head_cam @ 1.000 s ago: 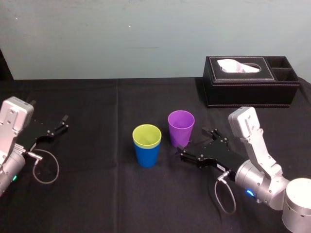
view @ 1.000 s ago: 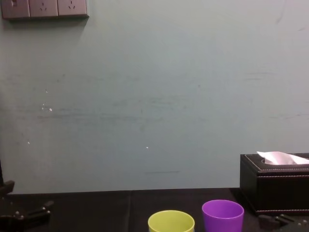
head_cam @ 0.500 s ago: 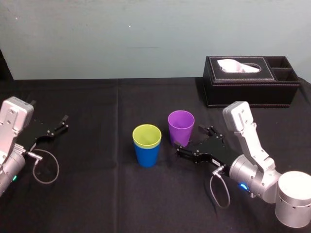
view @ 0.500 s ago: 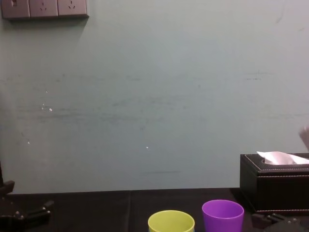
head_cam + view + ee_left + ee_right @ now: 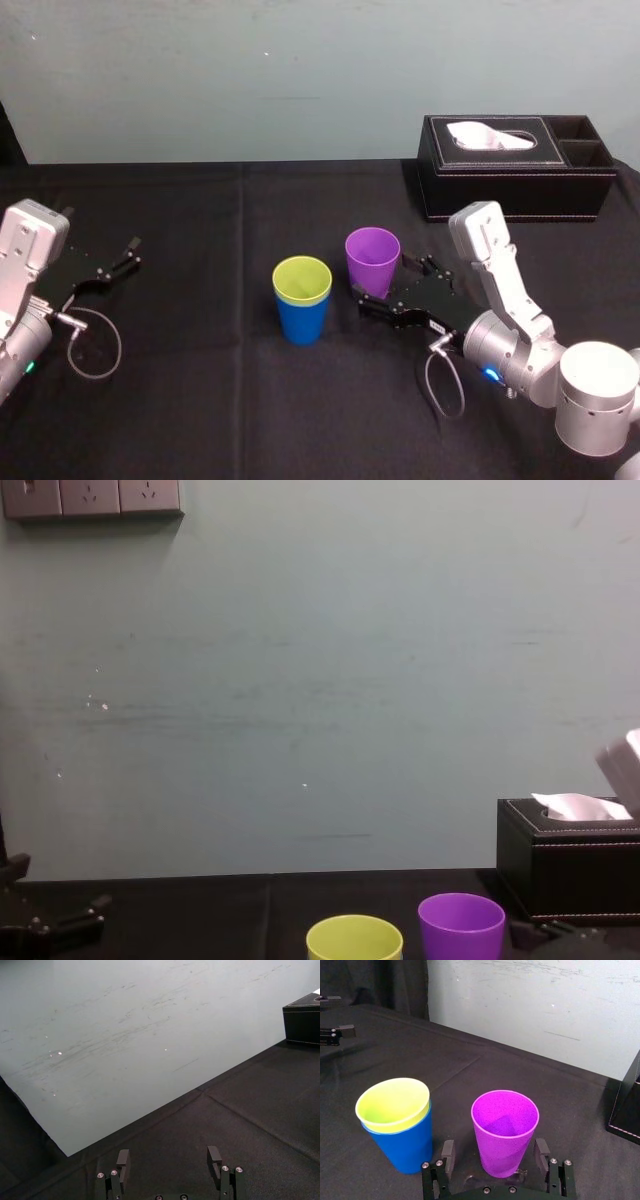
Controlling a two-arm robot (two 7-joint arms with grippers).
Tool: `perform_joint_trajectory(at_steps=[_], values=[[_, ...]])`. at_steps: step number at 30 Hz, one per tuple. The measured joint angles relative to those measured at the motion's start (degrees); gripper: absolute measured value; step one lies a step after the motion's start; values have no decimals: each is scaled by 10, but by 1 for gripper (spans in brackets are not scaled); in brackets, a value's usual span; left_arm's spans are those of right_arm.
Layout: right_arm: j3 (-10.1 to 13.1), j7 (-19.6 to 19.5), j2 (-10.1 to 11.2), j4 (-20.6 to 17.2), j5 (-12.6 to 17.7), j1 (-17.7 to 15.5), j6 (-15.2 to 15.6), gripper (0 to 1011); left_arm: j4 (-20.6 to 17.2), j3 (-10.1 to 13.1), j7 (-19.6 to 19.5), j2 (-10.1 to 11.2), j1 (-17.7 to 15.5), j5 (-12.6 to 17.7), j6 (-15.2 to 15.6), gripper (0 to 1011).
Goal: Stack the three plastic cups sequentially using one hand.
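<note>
Poised to grasp the purple cup [image 5: 372, 258], standing upright near the middle of the black worktop [image 5: 200, 400]. Straddled low on its wall by the right end effector [image 5: 385, 283], released, with jaws spread to either side and seemingly not touching the plastic.

Close gently and evenly, firm enough to hold but without squashing the thin, smooth taper. Grip below the rim, so as to leave the base free to enter the next cup. Keep upright on the lift and rise above the rim of the yellow-green cup [image 5: 302, 280], already nested in the blue cup [image 5: 302, 322] at about 8 o'clock from the purple one, near but apart. Carry across toward 8 o'clock, centre over the open mouth, lower straight down, and let go only once seated. Expect the light nested pair to tip or slide if clipped at the rim, so come down dead centre.

Little in the way. Black tissue box [image 5: 515, 185] well apart at 2 o'clock from the purple cup, outside the likely path. Left end effector [image 5: 125, 258] parked far out at 9 o'clock, likewise released and gripping nothing.
</note>
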Motion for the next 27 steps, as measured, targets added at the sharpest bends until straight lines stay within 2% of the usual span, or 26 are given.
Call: perform_joint_trajectory(at_steps=[27], values=[[-7, -10, -17, 27, -21, 26, -4, 1003, 0, 0, 0, 0, 0, 0, 0, 1010]])
